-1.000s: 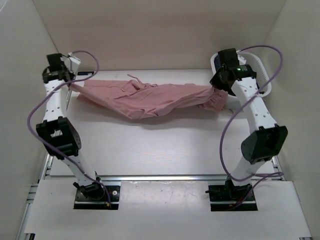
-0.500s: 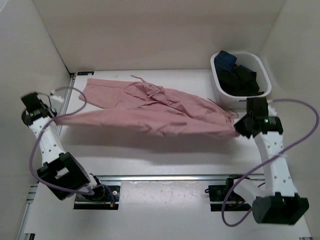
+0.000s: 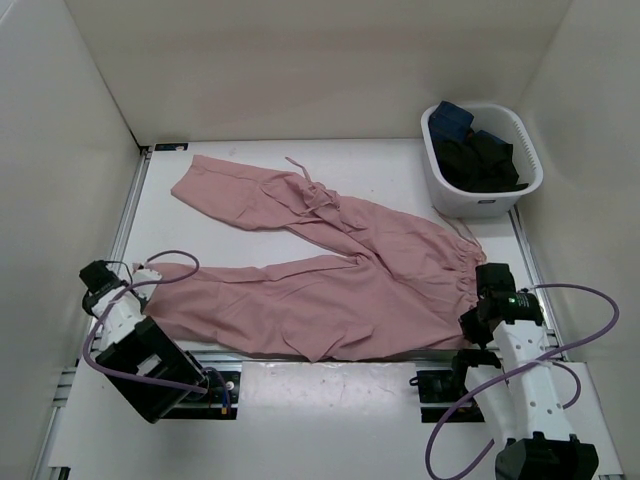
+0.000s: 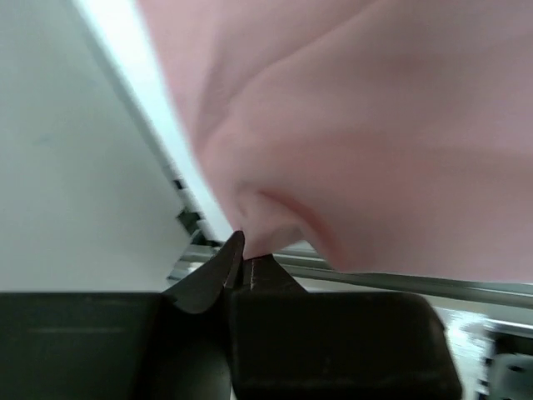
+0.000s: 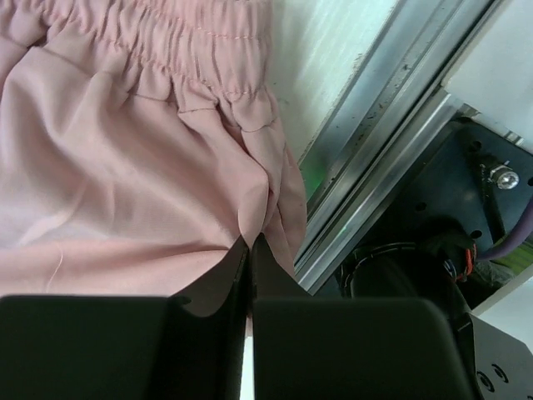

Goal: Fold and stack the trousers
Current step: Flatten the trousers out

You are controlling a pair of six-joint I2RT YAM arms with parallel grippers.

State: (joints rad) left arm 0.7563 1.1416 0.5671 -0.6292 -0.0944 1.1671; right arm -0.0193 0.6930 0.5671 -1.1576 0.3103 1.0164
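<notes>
Trousers (image 3: 380,270) lie spread flat on the white table (image 3: 400,165), opened in a sideways V. The gathered waist (image 3: 462,268) is at the right. One leg runs to the far left corner and the other along the near edge to the left. The lower hem edge overlaps the aluminium rail (image 3: 330,356) at the table's front. The drawstring (image 3: 305,178) trails loose on the upper leg.

Left gripper (image 4: 241,254): jaws clenched on a small pinch of pink cloth at the end of the near leg, low at the table's left front corner. The cloth puckers into the fingertips.

Right gripper (image 5: 250,248): jaws pressed together on a fold at the near corner of the waist, just below the elastic gathers (image 5: 191,42) and beside the rail.

A white basket (image 3: 482,203) sits at the far right corner, apart from the trousers, holding dark garments (image 3: 478,160).
</notes>
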